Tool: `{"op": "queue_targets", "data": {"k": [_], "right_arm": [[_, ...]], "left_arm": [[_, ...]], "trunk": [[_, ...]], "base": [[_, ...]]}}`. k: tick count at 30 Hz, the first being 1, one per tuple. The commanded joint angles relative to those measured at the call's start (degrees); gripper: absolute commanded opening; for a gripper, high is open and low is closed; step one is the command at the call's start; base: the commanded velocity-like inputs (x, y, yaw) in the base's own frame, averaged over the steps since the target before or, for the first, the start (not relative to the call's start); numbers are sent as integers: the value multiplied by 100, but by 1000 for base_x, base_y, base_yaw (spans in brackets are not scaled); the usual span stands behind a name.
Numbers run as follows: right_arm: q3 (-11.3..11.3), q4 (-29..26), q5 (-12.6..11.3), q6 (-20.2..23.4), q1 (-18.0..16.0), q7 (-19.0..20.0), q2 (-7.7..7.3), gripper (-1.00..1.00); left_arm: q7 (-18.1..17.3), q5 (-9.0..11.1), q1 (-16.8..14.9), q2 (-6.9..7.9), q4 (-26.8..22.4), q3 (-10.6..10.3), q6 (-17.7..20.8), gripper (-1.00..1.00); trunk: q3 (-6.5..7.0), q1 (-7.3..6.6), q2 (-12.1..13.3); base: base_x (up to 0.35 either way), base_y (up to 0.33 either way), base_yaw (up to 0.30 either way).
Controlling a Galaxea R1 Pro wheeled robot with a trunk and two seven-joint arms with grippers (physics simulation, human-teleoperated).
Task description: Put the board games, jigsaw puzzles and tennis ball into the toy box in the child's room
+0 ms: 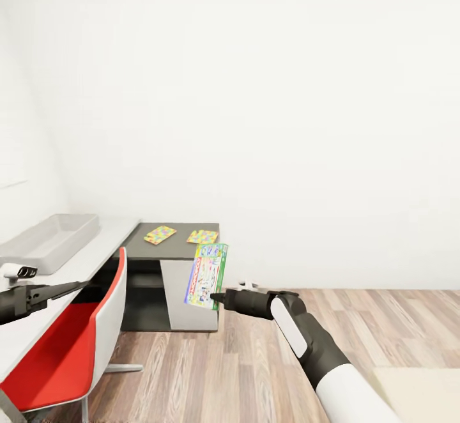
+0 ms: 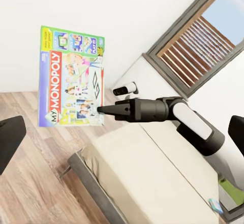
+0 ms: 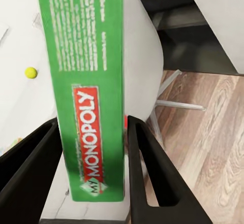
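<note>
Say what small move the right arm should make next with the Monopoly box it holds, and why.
Probably carry the board game left and up toward the toy box. The right tool grips it by one edge, upright in the air beside the dark table section, well short of the tub, with the red chair between.

Board game [image 2: 71, 77] in right gripper [image 2: 101, 109]

Right arm extended forward, right hand [image 1: 216, 296] clamped on the board game [image 1: 207, 275], left hand [image 1: 82, 285] held low
</note>
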Motion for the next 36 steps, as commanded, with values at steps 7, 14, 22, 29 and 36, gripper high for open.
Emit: {"op": "queue_targets", "data": {"k": [7,14,22,29,36], "right_arm": [[-10,-2,-21,24,-1,43,-5,-100],[-13,1,-32,24,1,20,-6,-100],[-6,4,-1,20,1,0,2,-100],[-5,6,29,15,1,-8,10,-100],[-5,10,32,15,1,-11,12,-100]], "left_arm": [[-26,-18,-3,0,34,65,59,100],[-26,-20,-3,-5,41,113,55,100],[-26,-19,-3,-7,46,117,53,100],[-26,-18,-3,-5,49,117,52,100],[-26,-18,-3,-8,50,117,54,100]], "trunk": [[-6,2,-5],[-6,2,-5],[-6,2,-5],[-6,2,-5],[-6,2,-5]], "base": [[143,-85,43],[223,-62,2],[134,-4,30],[158,0,245],[170,-5,288]]}}
